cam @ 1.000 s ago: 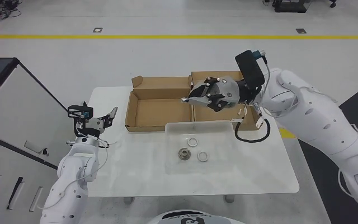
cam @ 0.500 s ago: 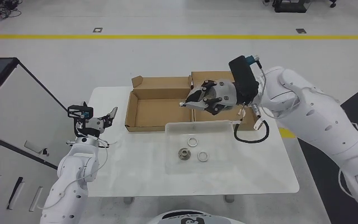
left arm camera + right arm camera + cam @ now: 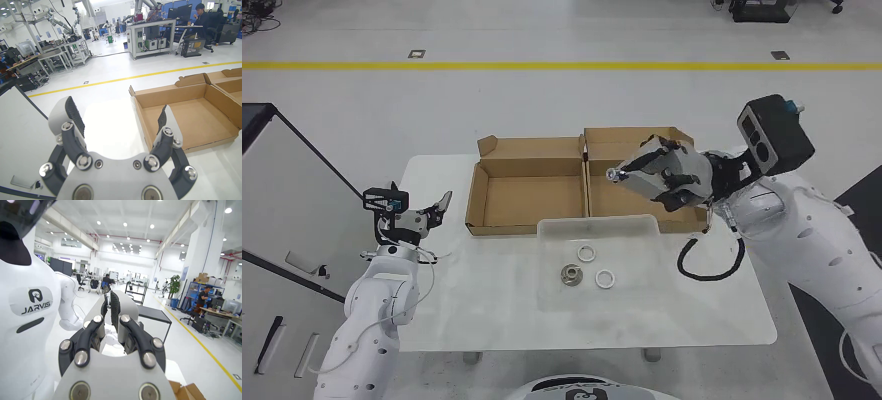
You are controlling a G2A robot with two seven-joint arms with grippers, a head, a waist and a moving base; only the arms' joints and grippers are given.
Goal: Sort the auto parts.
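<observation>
While the right gripper (image 3: 614,174) pinches a small metal part (image 3: 108,298) above the right box (image 3: 642,134), the left gripper (image 3: 117,104) hangs spread wide over the table's (image 3: 692,300) left edge. Bare tabletop lies between it and the left box (image 3: 527,200). Two rings (image 3: 585,253) and a flanged metal hub sit in the tray (image 3: 647,226).

You see only the tip of a small metal part (image 3: 108,300) between the fingers (image 3: 115,308) of the right gripper (image 3: 109,305). Top view, right of centre: that gripper hides part of the floor of a cardboard box (image 3: 604,203).
</observation>
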